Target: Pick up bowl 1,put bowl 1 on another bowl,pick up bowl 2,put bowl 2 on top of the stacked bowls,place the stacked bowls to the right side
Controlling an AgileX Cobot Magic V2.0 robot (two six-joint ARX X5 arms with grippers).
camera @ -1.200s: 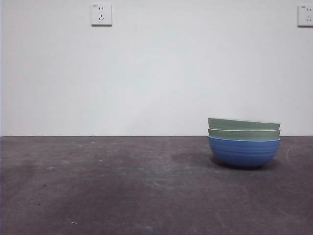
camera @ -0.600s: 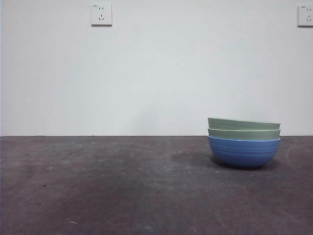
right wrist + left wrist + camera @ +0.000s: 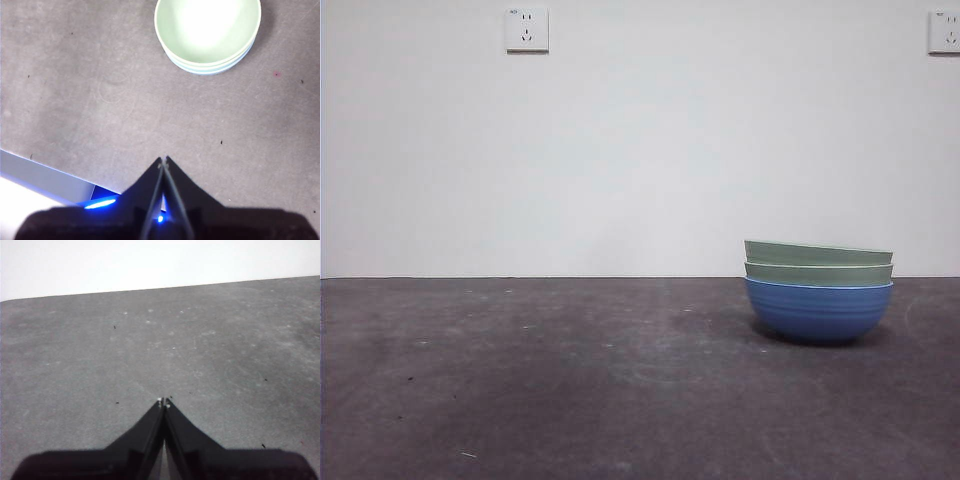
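The stacked bowls [image 3: 208, 36], two green nested in blue so they moved together, sat ahead of the right gripper [image 3: 163, 160]. Its jaws were together. The left gripper [image 3: 163, 401] was closed too, over bare table [image 3: 100, 350].

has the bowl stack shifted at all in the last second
No. The stacked bowls sit at the same spot under the right wall socket in the front view.

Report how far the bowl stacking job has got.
Done: the stacked bowls stand on the right of the table, two green bowls nested in the blue bowl. In hand: nothing; the left gripper and right gripper are shut and empty, away from the stack. Nothing looks left.
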